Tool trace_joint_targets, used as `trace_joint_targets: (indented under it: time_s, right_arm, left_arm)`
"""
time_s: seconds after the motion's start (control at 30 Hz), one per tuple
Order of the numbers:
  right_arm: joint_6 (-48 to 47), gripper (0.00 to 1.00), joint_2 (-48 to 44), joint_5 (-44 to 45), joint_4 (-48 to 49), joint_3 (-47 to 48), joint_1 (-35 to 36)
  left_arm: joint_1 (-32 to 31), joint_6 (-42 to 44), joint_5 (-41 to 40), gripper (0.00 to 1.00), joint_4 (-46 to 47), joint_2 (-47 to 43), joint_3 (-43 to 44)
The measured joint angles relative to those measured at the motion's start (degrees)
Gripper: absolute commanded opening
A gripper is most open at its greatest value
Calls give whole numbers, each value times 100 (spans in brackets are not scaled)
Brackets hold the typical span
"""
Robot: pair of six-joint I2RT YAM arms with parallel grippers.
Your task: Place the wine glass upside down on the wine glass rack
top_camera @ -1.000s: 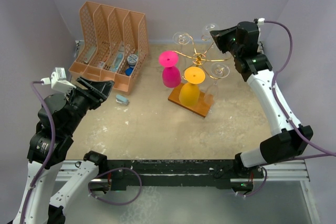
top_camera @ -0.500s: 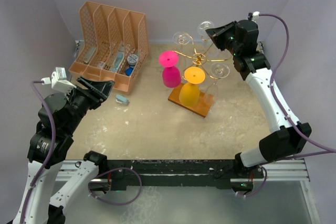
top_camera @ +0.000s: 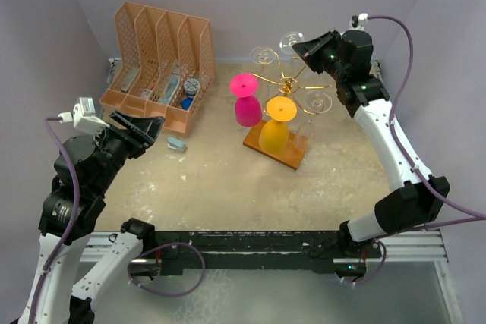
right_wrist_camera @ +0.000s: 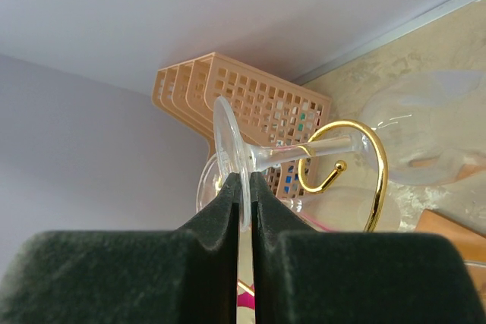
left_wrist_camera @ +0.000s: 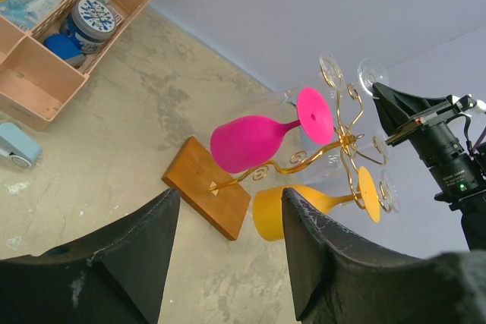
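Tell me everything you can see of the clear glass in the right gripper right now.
The clear wine glass is transparent, with a flat round foot, thin stem and wide bowl. It is inverted, foot uppermost, at the far side of the wine glass rack. The right gripper is shut on the foot's rim, pinching it edge-on between dark fingers. The stem passes through a curled gold arm of the rack; whether it rests on the wire is unclear. The bowl hangs beyond the curl, seemingly empty.
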Motion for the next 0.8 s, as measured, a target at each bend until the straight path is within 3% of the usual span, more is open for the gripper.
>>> trace_joint_targets:
  time_s: [0.67,0.8]
  right_arm:
    - [101,16,-26,-55,-13,-153,-7]
    - [221,27,-26,-31,-17,-153,-7]
  left_arm:
    - [0,2,-85,54,-118,-63,22]
    - [0,2,-85,54,-127,-63,22]
